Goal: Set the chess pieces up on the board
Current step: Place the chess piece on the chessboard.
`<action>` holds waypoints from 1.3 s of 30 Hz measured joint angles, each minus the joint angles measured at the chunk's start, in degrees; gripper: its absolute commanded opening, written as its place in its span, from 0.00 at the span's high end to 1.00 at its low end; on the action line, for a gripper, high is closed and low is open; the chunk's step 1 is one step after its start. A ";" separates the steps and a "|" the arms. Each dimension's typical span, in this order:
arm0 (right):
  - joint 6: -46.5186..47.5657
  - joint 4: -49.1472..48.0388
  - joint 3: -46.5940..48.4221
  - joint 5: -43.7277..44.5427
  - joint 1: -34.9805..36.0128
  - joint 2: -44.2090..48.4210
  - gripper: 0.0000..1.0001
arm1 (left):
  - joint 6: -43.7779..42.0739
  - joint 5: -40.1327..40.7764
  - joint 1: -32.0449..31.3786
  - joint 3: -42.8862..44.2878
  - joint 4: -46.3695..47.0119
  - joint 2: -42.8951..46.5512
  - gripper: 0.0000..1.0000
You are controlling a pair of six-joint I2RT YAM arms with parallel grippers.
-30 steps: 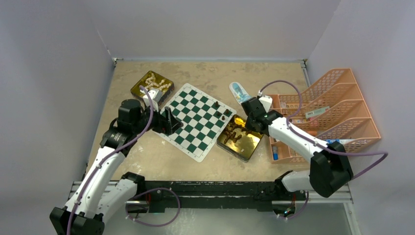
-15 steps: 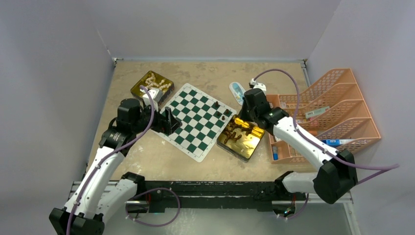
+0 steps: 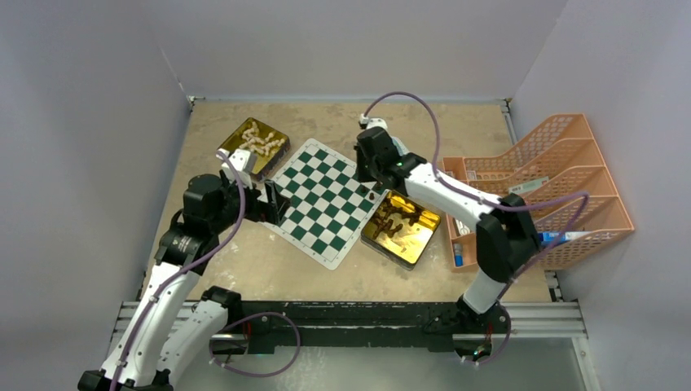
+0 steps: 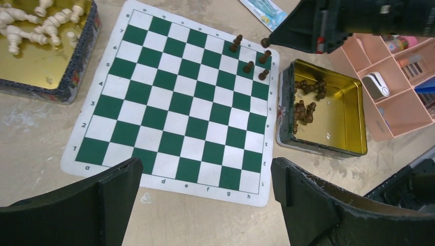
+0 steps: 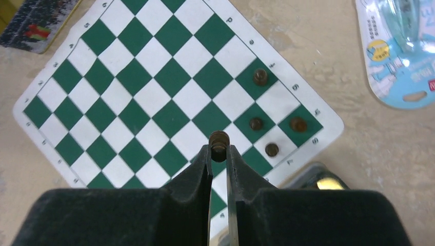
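While my right claw [image 5: 219, 149] is pinched nearly shut on one dark brown chess piece [image 5: 219, 137], it hangs over the board [image 5: 149, 97] close to its right corner. The four dark pieces [image 5: 256, 123] already on squares in that corner stand upright, near each other but apart. The held piece is clear of the mat. Left claw [image 4: 204, 177] is spread wide, gripping nothing, above the board's near-left edge. Loose dark pieces [image 4: 306, 108] lie jumbled in the gold tin [image 4: 341, 125], just beside the board's near-right edge. Cream pieces [image 4: 31, 25] lie in the second tin [image 4: 36, 61], off the board's far-left edge toward the worktop's [image 3: 244, 261] far-left corner.
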State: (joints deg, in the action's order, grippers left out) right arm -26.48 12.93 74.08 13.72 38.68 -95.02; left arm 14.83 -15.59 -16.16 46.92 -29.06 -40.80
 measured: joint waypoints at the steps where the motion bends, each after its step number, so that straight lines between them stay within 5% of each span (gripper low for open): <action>1: 0.31 -0.02 1.27 0.04 0.15 -1.88 0.87 | -0.02 0.52 0.00 -0.04 -0.07 0.44 0.03; 17: 2.03 3.74 16.55 3.23 0.59 -22.86 0.85 | 0.00 4.55 0.00 -0.81 -0.72 4.02 0.03; 39: 1.88 7.93 17.90 3.37 0.66 -26.47 0.81 | -0.02 4.52 0.00 -0.87 -0.74 4.02 0.03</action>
State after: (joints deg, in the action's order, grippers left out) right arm -24.60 20.86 91.98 17.08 39.33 -121.49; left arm 14.81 -11.07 -16.16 46.04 -29.80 -36.77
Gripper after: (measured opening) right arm 0.182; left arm 0.971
